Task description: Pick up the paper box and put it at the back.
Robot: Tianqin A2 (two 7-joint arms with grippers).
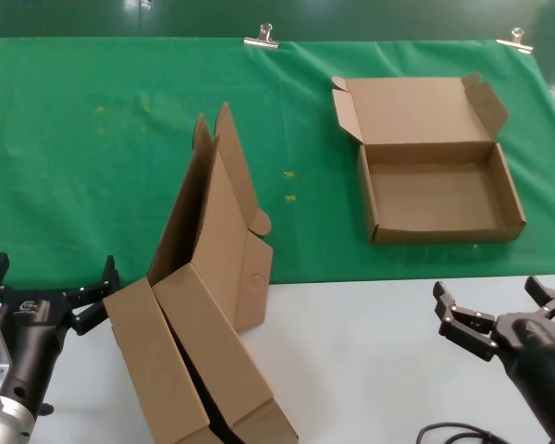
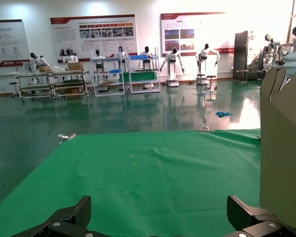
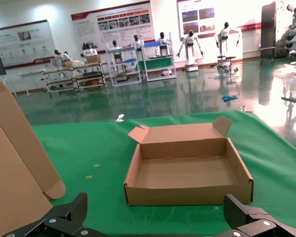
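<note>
1. Green sheet (image 1: 102, 166) covers the far part of the white desk (image 1: 370, 351); 3 silver binder clips (image 1: 262, 38) show on its far edge.
2. Leaning cardboard boxes (image 1: 208, 305) stand tilted near the robot's left, propped together, straddling the sheet's front edge and the desk. How many are stacked is unclear.
3. 1 paper box (image 1: 435, 190) lies flat on the green sheet toward the right, lid hinged open away from the robot, tray empty.
4. Left claw (image 1: 51, 287) hovers low over the desk just beside the leaning boxes, fingers wide, holding nothing.
5. Right claw (image 1: 504, 310) hovers over the desk in front of the open paper box, apart from it, fingers wide, holding nothing.
</note>
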